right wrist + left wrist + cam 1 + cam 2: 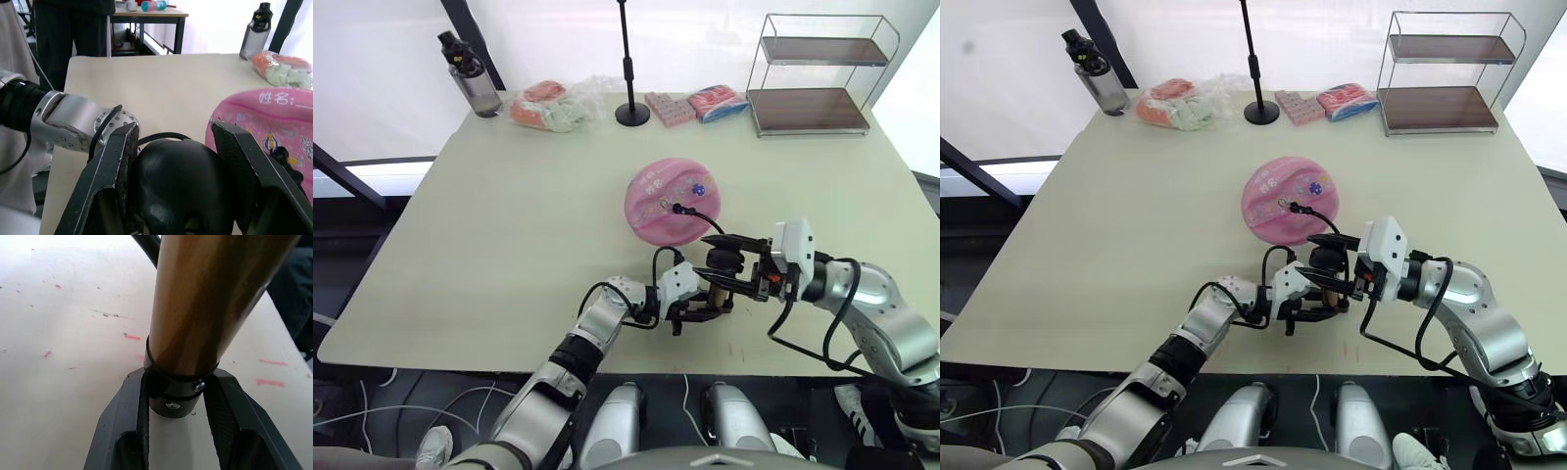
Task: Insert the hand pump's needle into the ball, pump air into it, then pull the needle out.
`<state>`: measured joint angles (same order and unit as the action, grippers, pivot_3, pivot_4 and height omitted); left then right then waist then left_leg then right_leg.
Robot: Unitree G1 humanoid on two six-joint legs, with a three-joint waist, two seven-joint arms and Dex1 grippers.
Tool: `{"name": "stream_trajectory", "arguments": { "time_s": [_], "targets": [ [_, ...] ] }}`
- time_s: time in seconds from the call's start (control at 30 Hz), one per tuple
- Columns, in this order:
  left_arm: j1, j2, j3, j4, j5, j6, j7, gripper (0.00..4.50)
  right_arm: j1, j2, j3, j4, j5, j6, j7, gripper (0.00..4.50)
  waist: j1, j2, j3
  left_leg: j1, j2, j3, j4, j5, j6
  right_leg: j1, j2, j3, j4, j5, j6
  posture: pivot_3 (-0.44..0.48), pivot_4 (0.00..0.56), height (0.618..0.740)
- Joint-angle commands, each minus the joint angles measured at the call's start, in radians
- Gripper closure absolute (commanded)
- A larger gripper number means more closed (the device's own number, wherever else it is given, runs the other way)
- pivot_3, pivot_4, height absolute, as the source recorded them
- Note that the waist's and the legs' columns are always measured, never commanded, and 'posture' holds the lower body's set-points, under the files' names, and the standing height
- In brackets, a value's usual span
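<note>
- My left gripper (697,306) is clamped on the lower black end cap of the short gold-bronze hand pump (205,303), near the counter's (509,225) front edge.
- My right gripper (724,262) is pinched around the pump's rounded black handle (176,181).
- The pink striped ball (674,201) lies on the counter just beyond both grippers.
- The thin black hose (700,217) runs onto the ball's top, with the needle's small black fitting (677,208) seated there.

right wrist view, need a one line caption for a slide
Right gripper clamps the pump's black handle, pink ball just beyond, left arm alongside.
</note>
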<state>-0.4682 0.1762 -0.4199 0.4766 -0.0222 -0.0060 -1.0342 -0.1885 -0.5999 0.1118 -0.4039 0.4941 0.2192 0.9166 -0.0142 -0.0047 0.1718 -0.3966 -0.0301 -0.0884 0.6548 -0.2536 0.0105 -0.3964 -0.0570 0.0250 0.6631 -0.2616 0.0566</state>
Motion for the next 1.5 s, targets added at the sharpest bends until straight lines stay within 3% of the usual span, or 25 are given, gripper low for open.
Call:
{"name": "stream_trajectory", "arguments": {
  "time_s": [0.03, 0.33, 1.13, 1.5],
  "targets": [
    [-0.002, -0.006, 0.022, 0.03, 0.002, -0.005, 0.031, 3.41, 0.016, -0.002, -0.03, 0.01, -0.036, -0.11, 0.045, 2.63, 0.001, 0.0, 0.0, 0.0, 0.0, 0.0, 0.0, 0.0, 0.0, 0.0, 0.0, 0.0, 0.0, 0.0, 0.0, 0.0, 0.15, 0.74],
    [0.007, -0.006, 0.012, 0.075, 0.032, -0.023, 0.035, 3.41, -0.015, -0.007, -0.047, 0.031, 0.003, -0.116, 0.075, 2.63, 0.001, 0.0, 0.0, 0.002, 0.0, 0.0, 0.004, 0.0, 0.0, 0.003, 0.0, 0.0, 0.001, 0.0, 0.0, 0.0, 0.15, 0.74],
    [0.007, 0.002, 0.004, 0.147, 0.053, -0.045, 0.028, 3.41, -0.374, -0.122, -0.312, -0.051, 0.407, 0.294, -0.047, 2.63, -0.001, 0.0, 0.0, 0.0, 0.001, -0.001, 0.005, 0.0, 0.0, 0.002, 0.0, 0.0, 0.002, 0.001, 0.0, 0.0, 0.15, 0.74],
    [0.01, 0.01, 0.004, 0.151, 0.059, -0.051, 0.03, 3.41, -0.457, -0.126, -0.332, -0.024, 0.435, 0.322, -0.077, 2.63, 0.0, 0.0, 0.0, 0.0, 0.001, -0.001, 0.005, 0.0, 0.0, 0.001, 0.0, 0.0, 0.002, 0.001, 0.0, 0.0, 0.15, 0.74]
  ]
}}
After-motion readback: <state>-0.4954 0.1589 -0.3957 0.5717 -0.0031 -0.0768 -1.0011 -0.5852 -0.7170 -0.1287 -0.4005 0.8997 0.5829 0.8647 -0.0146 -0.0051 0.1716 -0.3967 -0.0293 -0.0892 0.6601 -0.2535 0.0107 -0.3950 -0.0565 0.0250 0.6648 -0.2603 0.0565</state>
